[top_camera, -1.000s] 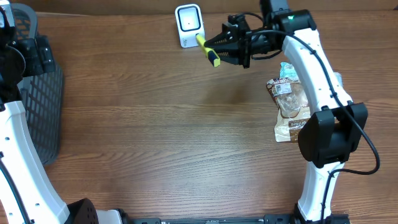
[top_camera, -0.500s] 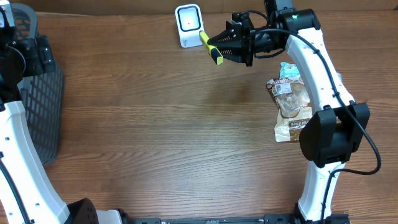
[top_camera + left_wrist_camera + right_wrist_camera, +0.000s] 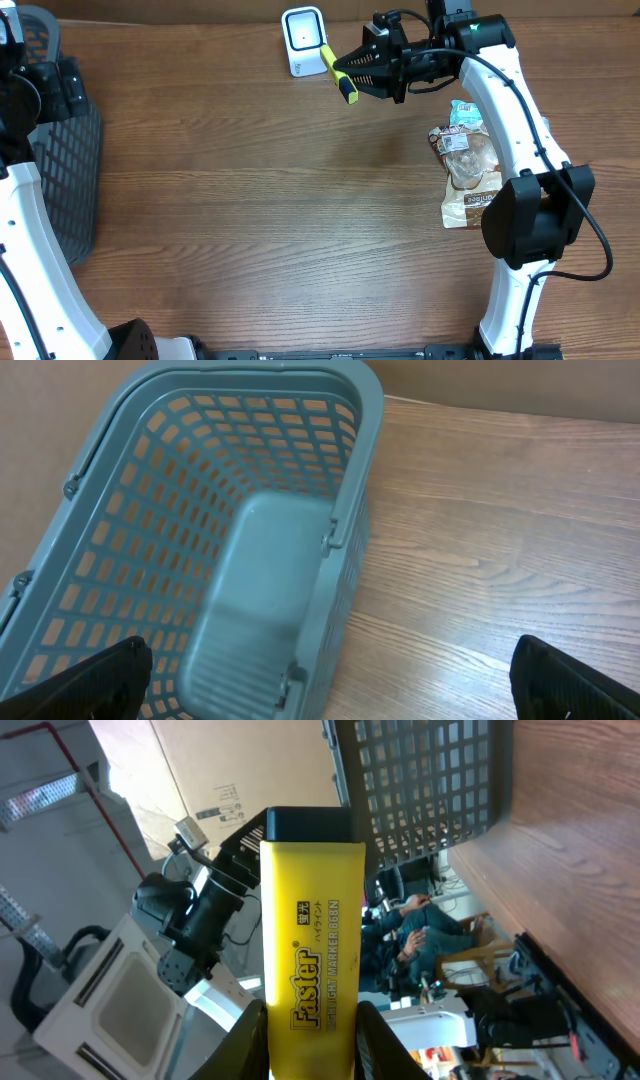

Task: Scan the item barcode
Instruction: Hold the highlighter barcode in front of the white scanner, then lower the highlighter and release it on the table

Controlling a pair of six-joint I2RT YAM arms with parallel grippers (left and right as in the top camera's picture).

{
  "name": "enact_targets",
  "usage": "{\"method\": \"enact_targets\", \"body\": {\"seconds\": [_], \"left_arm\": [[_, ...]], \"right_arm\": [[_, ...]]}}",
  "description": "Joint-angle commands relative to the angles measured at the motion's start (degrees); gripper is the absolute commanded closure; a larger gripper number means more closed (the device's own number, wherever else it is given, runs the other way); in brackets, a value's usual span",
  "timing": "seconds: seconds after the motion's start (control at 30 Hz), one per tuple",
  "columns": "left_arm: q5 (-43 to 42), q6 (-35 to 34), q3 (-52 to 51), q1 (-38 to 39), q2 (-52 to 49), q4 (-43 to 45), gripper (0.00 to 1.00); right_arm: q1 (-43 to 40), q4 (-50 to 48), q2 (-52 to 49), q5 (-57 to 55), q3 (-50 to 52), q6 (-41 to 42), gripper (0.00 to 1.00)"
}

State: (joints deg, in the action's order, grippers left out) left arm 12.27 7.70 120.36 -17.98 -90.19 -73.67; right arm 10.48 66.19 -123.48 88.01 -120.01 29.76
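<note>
Right gripper [image 3: 357, 76] pinches the marker [image 3: 337, 77] at the far edge, just right of the scanner [image 3: 303, 40]. If its barcode faces away from the window, the scan could fail.

There is one yellow rectangular marker box [image 3: 340, 82], one white plastic barcode scanner [image 3: 303, 40], one grey plastic mesh basket [image 3: 358, 470] and at least two crinkly plastic snack packets [image 3: 468, 172].

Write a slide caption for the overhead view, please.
Right gripper holds a yellow marker box near the white scanner, ready for its barcode scan.
</note>
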Motion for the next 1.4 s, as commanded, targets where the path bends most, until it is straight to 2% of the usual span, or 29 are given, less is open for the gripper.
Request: {"method": "enact_targets", "body": {"seconds": [0.0, 0.13, 0.23, 0.33, 0.43, 0.57, 0.87, 1.13, 1.23, 1.37], "left_arm": [[0.1, 0.7, 0.3, 0.5, -0.5, 0.2, 0.00], [0.1, 0.7, 0.3, 0.5, -0.5, 0.2, 0.00], [0.1, 0.7, 0.3, 0.5, -0.5, 0.2, 0.00], [0.1, 0.7, 0.3, 0.5, -0.5, 0.2, 0.00], [0.1, 0.7, 0.3, 0.5, -0.5, 0.2, 0.00], [0.1, 0.7, 0.3, 0.5, -0.5, 0.2, 0.00], [0.1, 0.7, 0.3, 0.5, -0.5, 0.2, 0.00], [0.1, 0.7, 0.3, 0.5, -0.5, 0.2, 0.00], [0.1, 0.7, 0.3, 0.5, -0.5, 0.2, 0.00], [0.1, 0.7, 0.3, 0.5, -0.5, 0.2, 0.00]], "right_arm": [[-0.4, -1.1, 1.9, 1.9, -1.2, -1.8, 0.89], [-0.4, -2.7, 1.9, 1.9, -1.2, -4.2, 0.89], [-0.3, -2.9, 1.9, 0.2, -1.2, -12.0, 0.85], [0.4, 1.1, 1.9, -12.5, -1.2, -16.4, 0.83], [2.3, 5.1, 1.9, -27.9, -0.9, -16.8, 0.83], [6.4, 6.4, 1.8, -38.1, 1.2, -18.3, 0.81], [15.5, -3.9, -0.4, -37.6, 13.6, -16.1, 0.81], [16.8, -15.8, -0.4, -38.0, 26.3, -13.0, 0.78], [16.8, -20.1, -0.4, -40.3, 30.7, -11.2, 0.67], [16.8, -22.7, -0.4, -44.7, 33.9, -9.8, 0.64]]}}
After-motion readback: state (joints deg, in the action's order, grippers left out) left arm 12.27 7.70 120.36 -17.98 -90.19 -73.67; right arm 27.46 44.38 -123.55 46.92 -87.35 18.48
